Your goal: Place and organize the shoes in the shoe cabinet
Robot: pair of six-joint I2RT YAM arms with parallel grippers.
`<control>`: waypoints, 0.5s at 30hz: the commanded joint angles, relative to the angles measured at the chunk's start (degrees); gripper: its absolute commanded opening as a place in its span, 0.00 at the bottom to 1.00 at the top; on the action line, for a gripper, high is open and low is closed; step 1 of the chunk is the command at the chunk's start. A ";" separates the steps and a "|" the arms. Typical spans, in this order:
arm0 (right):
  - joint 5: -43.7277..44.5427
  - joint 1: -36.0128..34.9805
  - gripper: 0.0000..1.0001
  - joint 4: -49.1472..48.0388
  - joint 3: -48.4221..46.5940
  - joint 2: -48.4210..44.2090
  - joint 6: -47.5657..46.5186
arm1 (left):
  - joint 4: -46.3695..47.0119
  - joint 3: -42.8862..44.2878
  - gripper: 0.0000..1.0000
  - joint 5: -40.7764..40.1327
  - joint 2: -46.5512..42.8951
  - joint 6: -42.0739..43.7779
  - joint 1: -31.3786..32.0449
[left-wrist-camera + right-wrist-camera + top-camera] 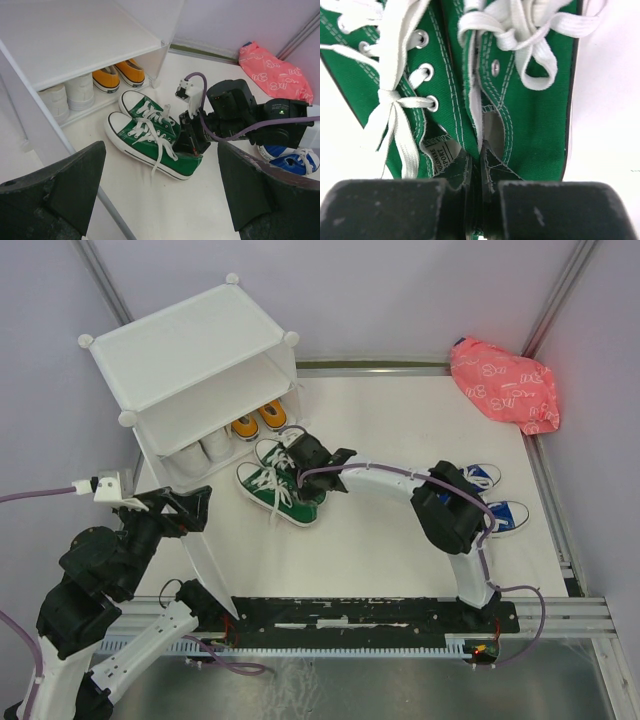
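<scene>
Two green shoes (278, 490) (150, 140) (530, 90) lie side by side on the table in front of the shoe cabinet (190, 340) (75, 40). My right gripper (312, 462) (192, 142) (481, 165) is shut on their two inner collars, pinching them together at the heel end. On the cabinet's bottom level stand the orange shoes (258, 420) (119, 76) and the white shoes (205, 450) (67, 95). The blue shoes (500, 502) (292, 161) lie at the right, partly hidden by the right arm. My left gripper (185, 505) (160, 165) hangs open and empty by the cabinet's front left corner.
A pink patterned bag (505, 385) (275, 72) lies at the back right corner. The cabinet's near side panel (205, 550) stands just beside my left gripper. Metal frame rails run along the table's back and right edges.
</scene>
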State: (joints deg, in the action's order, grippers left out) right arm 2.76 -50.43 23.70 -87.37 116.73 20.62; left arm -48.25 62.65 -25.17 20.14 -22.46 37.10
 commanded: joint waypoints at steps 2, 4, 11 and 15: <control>5.50 0.35 0.38 -2.46 -3.04 -0.78 -0.62 | -6.06 0.38 0.99 0.59 0.95 -1.19 -0.08; 6.46 0.10 0.52 -2.67 -1.38 -2.08 -1.34 | -6.02 0.29 0.99 0.48 1.05 -1.10 -0.10; 3.16 -1.47 0.63 -1.78 -0.32 -6.44 -7.01 | -4.99 -0.34 0.99 1.52 1.66 -0.96 -0.10; 0.53 -2.37 0.66 -1.43 -0.69 -7.63 -9.88 | -4.92 -0.51 0.99 1.51 1.47 -1.16 -0.10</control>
State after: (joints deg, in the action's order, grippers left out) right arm 4.75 -52.03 23.77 -87.26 113.56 15.05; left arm -48.29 62.74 -24.91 20.49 -22.46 37.10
